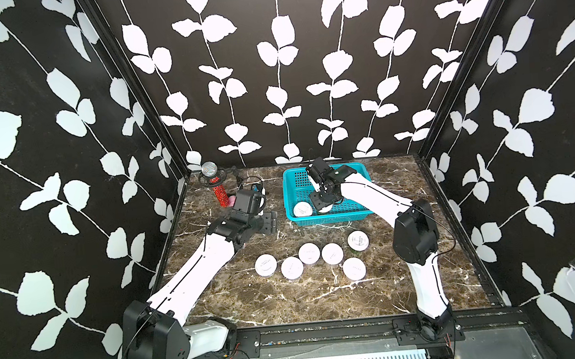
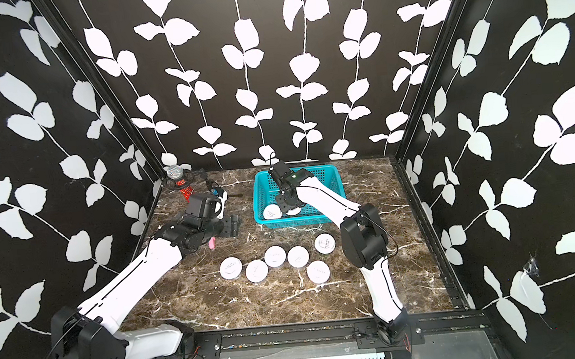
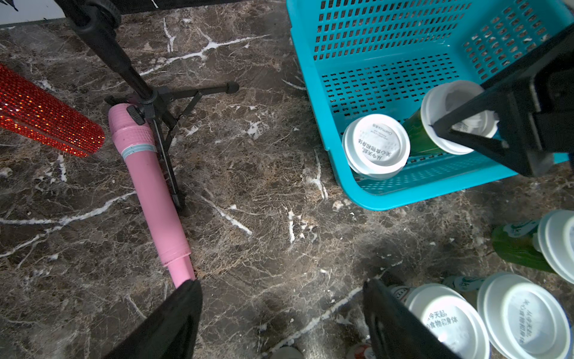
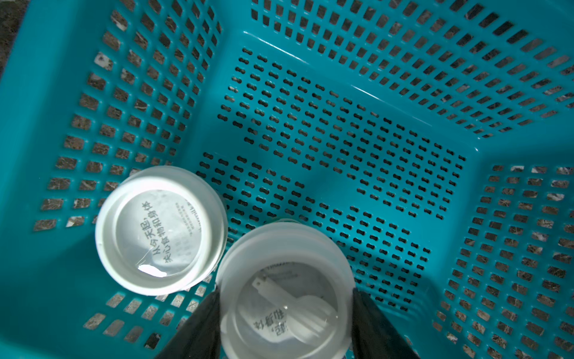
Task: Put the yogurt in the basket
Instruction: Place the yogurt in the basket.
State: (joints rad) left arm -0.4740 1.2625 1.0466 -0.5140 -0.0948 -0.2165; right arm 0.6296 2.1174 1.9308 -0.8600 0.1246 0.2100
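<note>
right up against the lens in the right wrist view is a yogurt cup, white lid up with a little spoon showing under it. it's pinched between the two black fingers of the right gripper, jaws clamped on its sides. the cup is inside the basket, low down by the basket's near wall. can't tell if it's actually resting on the basket floor. the left wrist view shows it tilted, with its green side visible.

just beside it, tucked into the basket's near corner on the left arm's side, sits a second cup. the two lids look like they touch or nearly do.

outside the basket, in front of its near wall, six more cups stand lids up in a loose cluster on the marble table. several of them are touching.

the left gripper hovers over the table off the basket's left side, jaws wide apart, holding nothing. further out from the basket on that side a pink mic lies flat next to a small black tripod. a red sparkly mic is beyond it.
</note>
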